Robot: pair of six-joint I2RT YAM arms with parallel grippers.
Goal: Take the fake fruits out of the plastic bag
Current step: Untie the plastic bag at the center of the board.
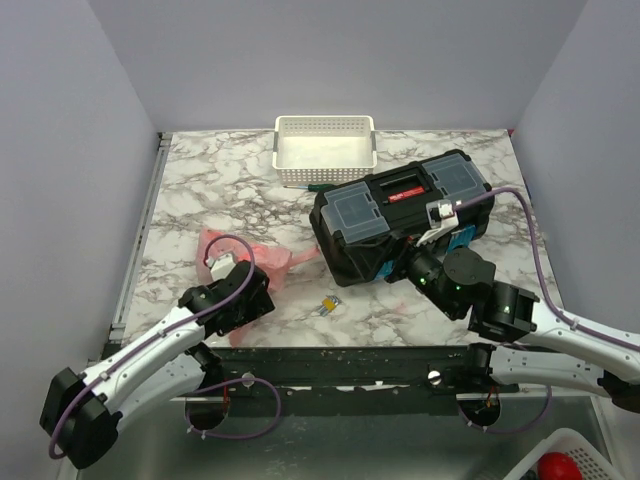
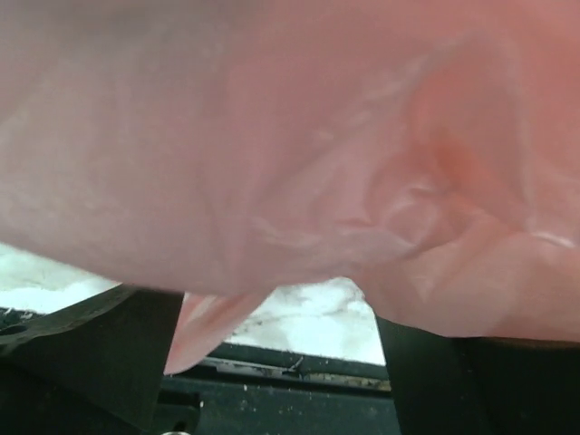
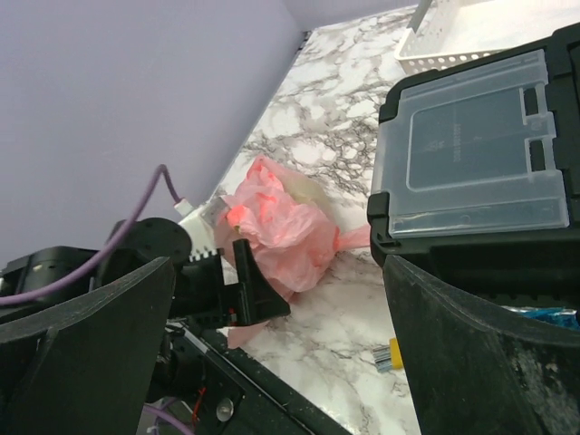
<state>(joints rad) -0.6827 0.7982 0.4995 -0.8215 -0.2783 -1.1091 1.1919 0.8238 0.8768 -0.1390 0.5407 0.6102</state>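
The pink plastic bag (image 1: 243,258) lies crumpled on the marble at the left. My left gripper (image 1: 248,305) sits on its near side with the jaws apart. In the left wrist view the bag (image 2: 290,136) fills the frame, draped over the open gripper (image 2: 281,353), and a fold hangs between the fingers (image 2: 100,353). My right gripper (image 1: 405,268) is open and empty beside the toolbox, facing the bag (image 3: 285,222). In its own view the right gripper (image 3: 281,299) holds nothing. No fake fruit shows plainly; a red glow shows at the bag's top.
A black toolbox (image 1: 400,210) with clear lid panels stands right of centre. A white perforated basket (image 1: 325,150) is at the back. A small yellow clip (image 1: 327,306) lies near the front edge. A red round thing (image 1: 556,466) sits in a white bin off the table, bottom right.
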